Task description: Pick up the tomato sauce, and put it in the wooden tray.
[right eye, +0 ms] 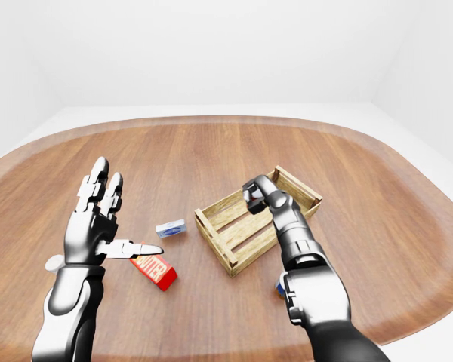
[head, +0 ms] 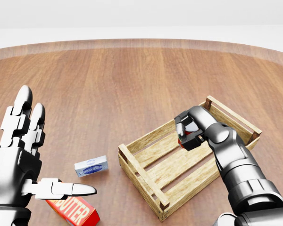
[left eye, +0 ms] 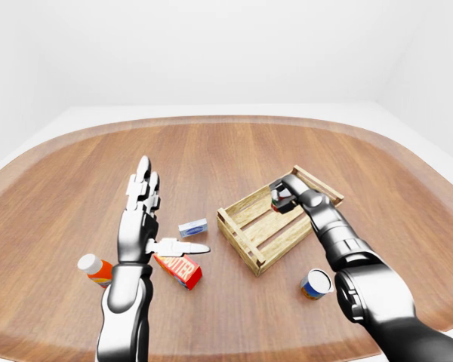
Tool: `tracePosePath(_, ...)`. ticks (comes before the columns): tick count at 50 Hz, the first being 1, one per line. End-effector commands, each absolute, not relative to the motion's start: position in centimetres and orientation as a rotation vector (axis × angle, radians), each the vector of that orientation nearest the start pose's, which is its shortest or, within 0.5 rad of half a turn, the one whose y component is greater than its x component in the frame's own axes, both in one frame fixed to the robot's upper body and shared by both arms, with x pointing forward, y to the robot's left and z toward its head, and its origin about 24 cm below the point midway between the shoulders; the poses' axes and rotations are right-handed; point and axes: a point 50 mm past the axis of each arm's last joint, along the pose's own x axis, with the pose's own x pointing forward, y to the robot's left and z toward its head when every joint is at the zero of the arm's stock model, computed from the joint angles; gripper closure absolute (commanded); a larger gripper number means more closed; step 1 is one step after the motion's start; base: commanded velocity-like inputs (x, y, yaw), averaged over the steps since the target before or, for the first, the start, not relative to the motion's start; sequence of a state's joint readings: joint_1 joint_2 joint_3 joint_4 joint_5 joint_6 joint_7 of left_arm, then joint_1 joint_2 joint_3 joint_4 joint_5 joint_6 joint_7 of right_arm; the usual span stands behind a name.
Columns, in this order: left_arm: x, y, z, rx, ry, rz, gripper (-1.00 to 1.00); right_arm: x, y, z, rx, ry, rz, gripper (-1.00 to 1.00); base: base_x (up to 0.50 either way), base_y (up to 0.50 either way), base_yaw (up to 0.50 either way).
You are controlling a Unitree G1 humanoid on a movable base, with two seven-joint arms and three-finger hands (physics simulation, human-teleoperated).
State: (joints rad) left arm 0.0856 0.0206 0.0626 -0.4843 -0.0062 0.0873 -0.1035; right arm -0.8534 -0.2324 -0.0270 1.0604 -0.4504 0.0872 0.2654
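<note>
Your left robot hand [head: 26, 160] stood raised at the left of the wooden tray [head: 153, 186] in the head view, palm upright, its two long fingers [head: 24, 117] pointing up and the thumb stretched sideways toward the tray; it was released and gripped nothing. Under that thumb lay a red butter box [head: 74, 212] on the desk [head: 113, 80], and just beside it, nearer the tray, a small white and blue packet [head: 91, 166]. In the left-eye view an orange bottle with a white cap [left eye: 95, 269] lay further left of the tray, beyond your left forearm.

The wooden tray sat slantwise on the desk, its slatted floor showing bare at the lower left end. Your right arm reached in from the bottom right of the head view and bent over the tray's upper half, with your right robot hand [head: 191, 131] lowered inside the tray's walls, knuckles turned up. Its fingers were clenched round the tomato sauce [head: 184, 139], of which only a little red showed between them; whether the can touched the tray's floor could not be told.

Right of the tray in the left-eye view, a blue and white can [left eye: 315, 283] stood on the desk beside your right forearm.

The desk was a broad rounded top of brown wood, set on a white floor with plain white walls behind.
</note>
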Motion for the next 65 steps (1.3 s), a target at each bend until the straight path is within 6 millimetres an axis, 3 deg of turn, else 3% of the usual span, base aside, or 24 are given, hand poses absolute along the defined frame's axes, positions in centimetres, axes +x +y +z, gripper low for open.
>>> tracePosePath(1,22.5,16.6,12.5,0.048,-0.312,-0.023,-1.0,38.5,-16.2,4.9,-0.745,0.446,0.214,1.0,0.0,0.0,0.0)
tracePosePath(26,22.2,16.6,13.1,0.05,-0.337,-0.024,-1.0,37.9,-16.2,3.4,-0.771,0.47,0.091,1.0,0.0,0.0,0.0)
tracePosePath(49,22.5,16.8,12.8,0.048,-0.325,-0.02,-1.0,36.9,-15.9,1.8,-0.565,0.524,0.043,1.0,0.0,0.0,0.0)
tracePosePath(65,22.4,16.7,12.7,0.047,-0.321,-0.021,-1.0,36.2,-16.7,0.8,-0.581,0.548,-0.002,1.0,0.0,0.0,0.0)
